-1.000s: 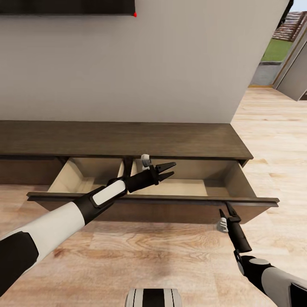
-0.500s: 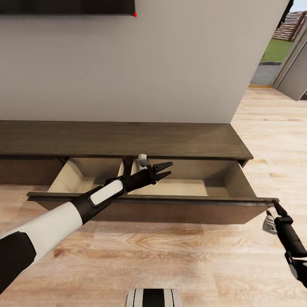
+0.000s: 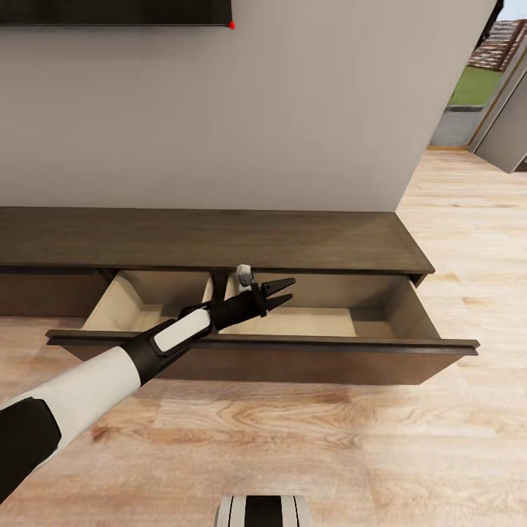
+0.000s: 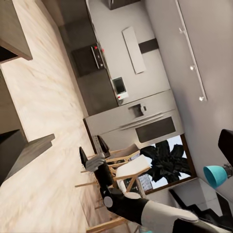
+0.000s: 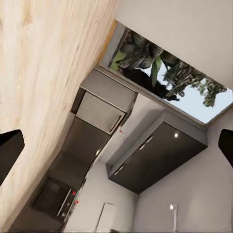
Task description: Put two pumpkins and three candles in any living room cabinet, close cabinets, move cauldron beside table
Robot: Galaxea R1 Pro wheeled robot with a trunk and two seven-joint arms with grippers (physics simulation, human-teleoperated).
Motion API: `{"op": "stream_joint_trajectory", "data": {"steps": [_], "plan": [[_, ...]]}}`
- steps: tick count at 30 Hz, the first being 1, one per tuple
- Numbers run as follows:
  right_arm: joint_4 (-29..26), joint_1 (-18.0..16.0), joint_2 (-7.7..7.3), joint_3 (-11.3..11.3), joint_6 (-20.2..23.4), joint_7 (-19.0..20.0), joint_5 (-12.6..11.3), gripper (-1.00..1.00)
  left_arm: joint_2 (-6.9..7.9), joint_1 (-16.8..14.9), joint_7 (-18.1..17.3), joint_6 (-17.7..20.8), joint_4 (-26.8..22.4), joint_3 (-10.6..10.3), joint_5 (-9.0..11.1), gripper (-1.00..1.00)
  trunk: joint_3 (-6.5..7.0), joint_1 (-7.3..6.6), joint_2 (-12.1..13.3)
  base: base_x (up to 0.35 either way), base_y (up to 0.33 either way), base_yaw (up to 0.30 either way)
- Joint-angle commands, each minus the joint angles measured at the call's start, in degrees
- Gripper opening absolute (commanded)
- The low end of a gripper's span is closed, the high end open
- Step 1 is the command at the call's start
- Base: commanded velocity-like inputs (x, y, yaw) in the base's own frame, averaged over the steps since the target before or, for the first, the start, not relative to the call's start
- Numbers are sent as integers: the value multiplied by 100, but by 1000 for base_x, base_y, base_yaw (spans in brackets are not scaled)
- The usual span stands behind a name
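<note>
The long low dark-brown cabinet (image 3: pixel 219 238) stands against the wall with its wide front drawer (image 3: pixel 293 359) pulled out. The drawer's two pale compartments look bare where they show. My left gripper (image 3: pixel 287 289) hovers over the right compartment, pointing right, open and holding nothing. In the right wrist view, my right gripper (image 5: pixel 116 145) has its fingertips (image 5: pixel 9 148) spread wide at the picture's edges, with nothing between them. The left wrist view catches the right arm (image 4: pixel 121 204) low over the floor. The pumpkins, candles and cauldron are out of view.
A dark screen (image 3: pixel 110 11) hangs on the wall above the cabinet. Light wood floor (image 3: pixel 293 439) runs from the drawer front to my base (image 3: pixel 263 510). At the right, past the wall's corner, is an opening to outdoors (image 3: pixel 476 84). Wooden chairs (image 4: pixel 121 162) and kitchen units stand far off.
My right arm has swung from in front of the drawer to the right and out of the head view. The left gripper has shifted slightly left, still open over the drawer.
</note>
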Motion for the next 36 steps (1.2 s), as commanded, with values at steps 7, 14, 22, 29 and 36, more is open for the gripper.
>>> {"op": "stream_joint_trajectory", "data": {"steps": [7,14,22,29,36], "plan": [[-22,-162,-365,-136,-3,452,8,100,0,0,0,0,1,0,0,100,0,0,0,0,0,0],[-97,-1033,-519,-1224,-151,2328,26,100,4,0,1,0,6,0,0,100,0,0,0,0,0,0],[-312,-1440,-498,-2143,-235,3760,34,100,-5,0,6,-7,9,0,0,100,0,0,0,0,0,0],[-1669,-1476,-313,-5085,311,5893,25,100,-17,0,19,-179,-60,0,-5,100,0,0,0,0,0,0],[-1796,-1476,157,-6147,587,7056,-86,100,-16,0,32,-181,-69,1,0,100,111,-13,7,0,0,0]]}}
